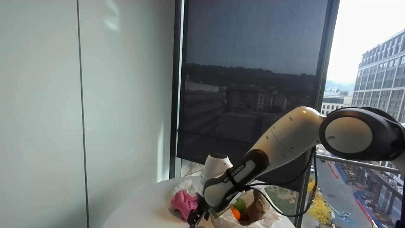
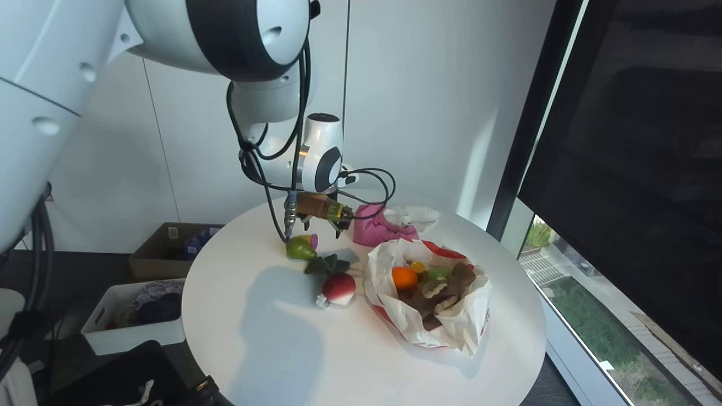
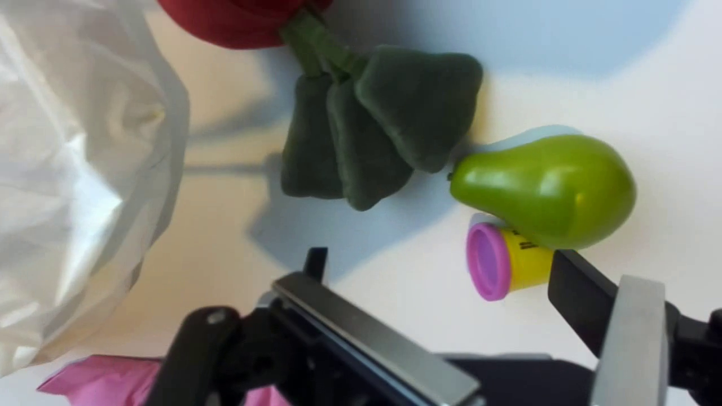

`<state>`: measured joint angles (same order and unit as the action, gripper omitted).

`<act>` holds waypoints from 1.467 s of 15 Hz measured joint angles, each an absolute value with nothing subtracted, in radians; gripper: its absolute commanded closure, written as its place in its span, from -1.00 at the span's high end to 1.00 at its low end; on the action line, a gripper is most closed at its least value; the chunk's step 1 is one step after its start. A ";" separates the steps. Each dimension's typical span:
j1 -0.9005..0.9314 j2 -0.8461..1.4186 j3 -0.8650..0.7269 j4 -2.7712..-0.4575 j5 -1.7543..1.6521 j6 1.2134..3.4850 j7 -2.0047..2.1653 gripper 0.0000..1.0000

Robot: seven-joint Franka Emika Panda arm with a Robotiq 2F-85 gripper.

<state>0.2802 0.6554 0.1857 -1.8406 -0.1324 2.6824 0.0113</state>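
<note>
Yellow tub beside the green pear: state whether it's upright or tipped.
Tipped: the wrist view shows the yellow tub lying on its side, purple end facing sideways.

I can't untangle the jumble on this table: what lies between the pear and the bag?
The radish's dark green leaves lie between the pear and the bag; the wrist view shows it.

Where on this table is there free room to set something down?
In an exterior view, the table is bare in front of the red vegetable and white bag, and to the picture's left of the green pear. Crowded: pear, yellow tub and dark leaves by the open gripper, and the pink bundle beside the bag.
</note>
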 measured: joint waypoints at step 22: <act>0.324 0.820 0.235 -1.896 -0.437 3.010 -0.427 1.00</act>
<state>0.3236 0.8196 0.2347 -1.8955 -0.4366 3.0098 -0.4270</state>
